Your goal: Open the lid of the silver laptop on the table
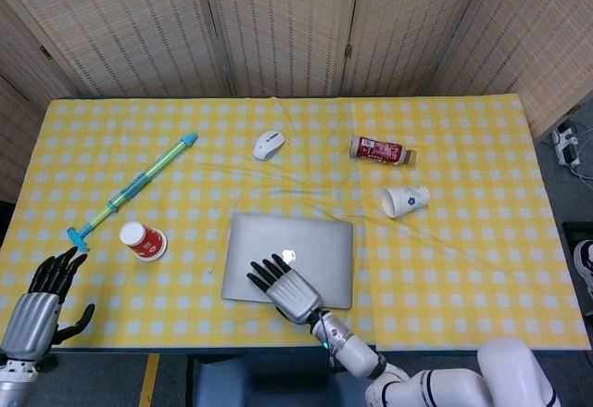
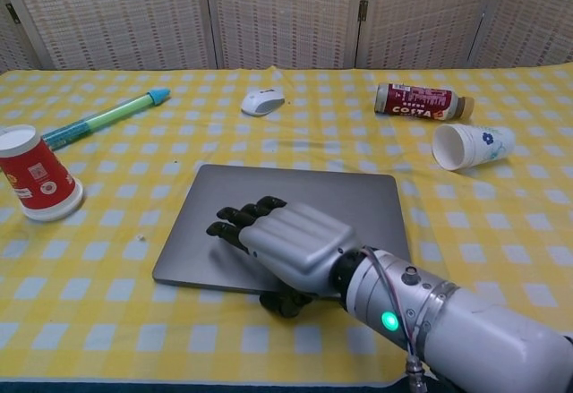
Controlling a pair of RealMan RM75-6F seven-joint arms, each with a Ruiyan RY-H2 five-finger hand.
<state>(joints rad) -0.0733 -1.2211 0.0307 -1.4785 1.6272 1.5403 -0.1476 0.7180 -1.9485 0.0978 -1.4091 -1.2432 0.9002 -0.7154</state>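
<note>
The silver laptop [image 1: 310, 240] [image 2: 304, 198] lies near the table's front edge with its lid down or almost down. My right hand [image 1: 283, 286] [image 2: 286, 245] reaches over the front edge. Its dark fingers [image 2: 240, 223] lie flat on the lid and its thumb [image 2: 282, 302] is tucked at the lid's front lip, pinching it. My left hand [image 1: 39, 307] hovers at the front left corner, just inside the table edge, fingers apart and holding nothing. The chest view does not show the left hand.
A red paper cup [image 1: 144, 240] [image 2: 36, 178] stands upside down left of the laptop. A blue-green water squirter [image 1: 134, 189] lies beyond it. Behind the laptop are a white mouse [image 1: 269, 144], a toppled brown bottle [image 1: 380, 152] and a tipped white cup [image 1: 405, 200].
</note>
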